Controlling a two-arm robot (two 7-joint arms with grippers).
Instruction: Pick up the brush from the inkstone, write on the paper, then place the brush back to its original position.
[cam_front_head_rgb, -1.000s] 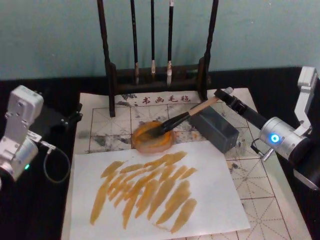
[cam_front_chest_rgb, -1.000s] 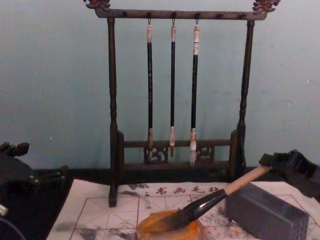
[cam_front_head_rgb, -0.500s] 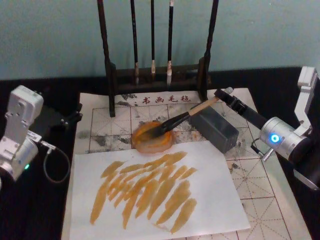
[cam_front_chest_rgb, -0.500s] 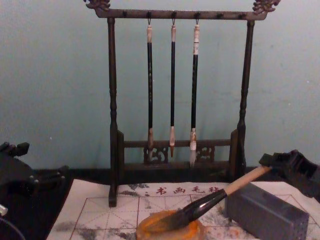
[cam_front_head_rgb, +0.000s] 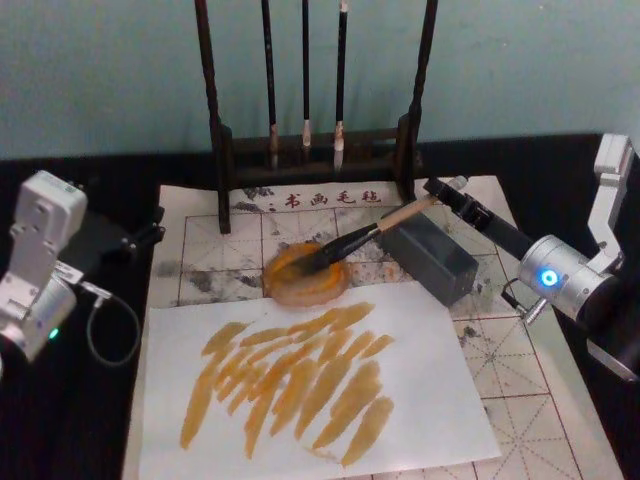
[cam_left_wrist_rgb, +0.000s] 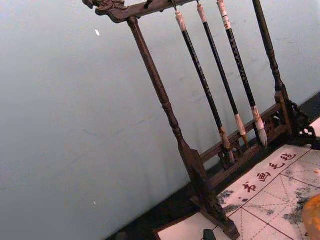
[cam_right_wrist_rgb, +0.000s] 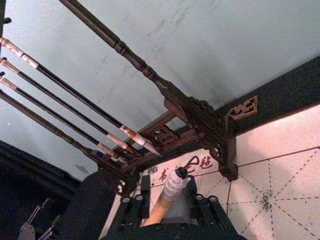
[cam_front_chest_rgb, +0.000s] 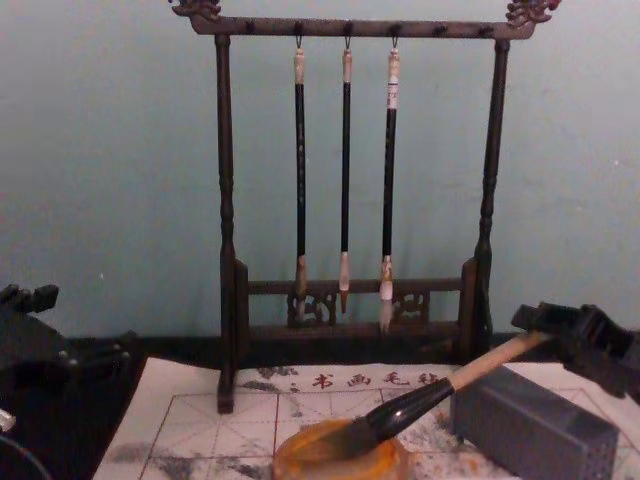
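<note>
Nearest the robot, this side of the inkstone: a plain white sheet (cam_front_head_rgb: 420, 370) streaked with orange-amber strokes, its far edge just short of the dish.
Under that sheet: the paper (cam_front_head_rgb: 520, 400), a red-gridded practice sheet with grey ink smudges; its row of red characters (cam_front_head_rgb: 330, 198) lies beyond the inkstone, near the rack's base.
Inkstone: a shallow round orange-amber dish (cam_front_head_rgb: 285, 287) resting on the paper, left of the grey block; from the chest it shows as a low amber disc (cam_front_chest_rgb: 300, 463).
Brush: its dark bristles lie in the inkstone, and the black ferrule and pale wooden handle (cam_front_head_rgb: 355, 240) slant up and away to the right, passing over the grey block's far end.
Grey rectangular block: (cam_front_head_rgb: 430, 255) on the paper, just right of the inkstone.
Right gripper: (cam_front_head_rgb: 445, 192) beyond and right of the inkstone, at the brush's upper end; in the right wrist view the whitish cap and handle (cam_right_wrist_rgb: 167, 192) sit between its dark fingers (cam_right_wrist_rgb: 202, 207), which bracket the handle, though contact cannot be made out.
Left gripper: (cam_front_head_rgb: 145, 236) parked off the paper's left edge, well apart from the inkstone; its jaws are open.
Beyond the inkstone: a dark wooden rack (cam_front_chest_rgb: 225, 250) with three thin dark-handled brushes (cam_front_chest_rgb: 345, 170) hanging from its top bar.
</note>
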